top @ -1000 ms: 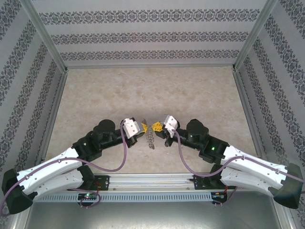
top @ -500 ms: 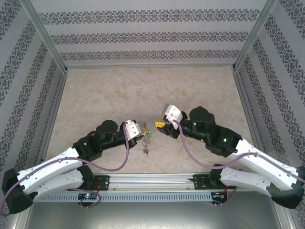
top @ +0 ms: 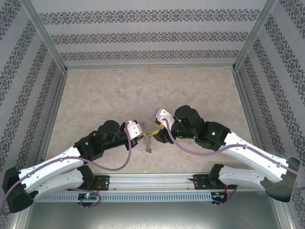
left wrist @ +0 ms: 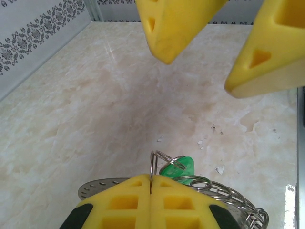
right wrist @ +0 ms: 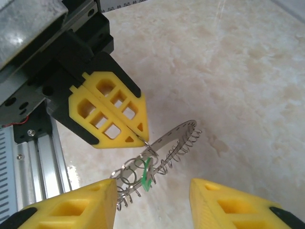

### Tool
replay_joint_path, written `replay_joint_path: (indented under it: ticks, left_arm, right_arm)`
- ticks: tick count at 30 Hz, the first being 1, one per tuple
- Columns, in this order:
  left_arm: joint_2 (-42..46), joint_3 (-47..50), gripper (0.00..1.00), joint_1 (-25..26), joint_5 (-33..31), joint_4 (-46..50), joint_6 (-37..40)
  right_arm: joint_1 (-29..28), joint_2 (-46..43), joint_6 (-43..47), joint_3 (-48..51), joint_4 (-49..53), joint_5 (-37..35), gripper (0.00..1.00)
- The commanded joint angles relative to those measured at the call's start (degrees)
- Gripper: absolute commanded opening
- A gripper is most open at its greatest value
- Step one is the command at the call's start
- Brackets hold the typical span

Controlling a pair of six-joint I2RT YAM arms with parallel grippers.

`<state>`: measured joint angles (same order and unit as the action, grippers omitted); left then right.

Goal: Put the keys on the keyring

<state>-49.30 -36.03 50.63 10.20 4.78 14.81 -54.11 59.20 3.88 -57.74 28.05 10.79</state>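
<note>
The left gripper is clenched on a thin loop of the keyring, over the near middle of the table. The green key hangs among its loops. The right gripper is released beside it. The ring is probably light, stiff and slippery, so better pinch its flat rim.

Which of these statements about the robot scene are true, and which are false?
1. The left fingers are shut on the keyring. True.
2. The right fingers are clamped on the key. False: they stand open and hold nothing.
3. The key has a red head. False: its head is bright green.
4. The table has a pale, marbled surface. True.
</note>
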Motion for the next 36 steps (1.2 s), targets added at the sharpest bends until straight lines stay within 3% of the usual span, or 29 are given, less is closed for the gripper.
replay_joint_path:
  ticks: [1, 6, 14, 24, 36]
  left_arm:
    - [0.1, -1.8, 0.0, 0.9, -0.9, 0.1, 0.9]
    - [0.8, -1.4, 0.0, 1.0, -0.3, -0.2, 1.0]
    - [1.8, -0.9, 0.0, 1.0, 2.8, -1.3, 1.1]
    - [0.8, -2.0, 0.0, 1.0, 2.4, -0.8, 1.0]
    - [0.8, -2.1, 0.0, 1.1, -0.6, -0.2, 1.2]
  right_arm:
    - [0.2, 1.9, -2.6, 0.0, -2.8, 2.8, 0.43]
    - [0.2, 2.4, -1.7, 1.0, -3.0, 1.0, 0.43]
    - [0.7, -6.5, 7.3, 8.8, -5.6, 3.5, 0.47]
    - [0.8, -1.6, 3.7, 8.1, -13.4, 2.5, 0.53]
    - [0.7, 6.1, 0.0, 4.6, -16.5, 3.3, 0.52]
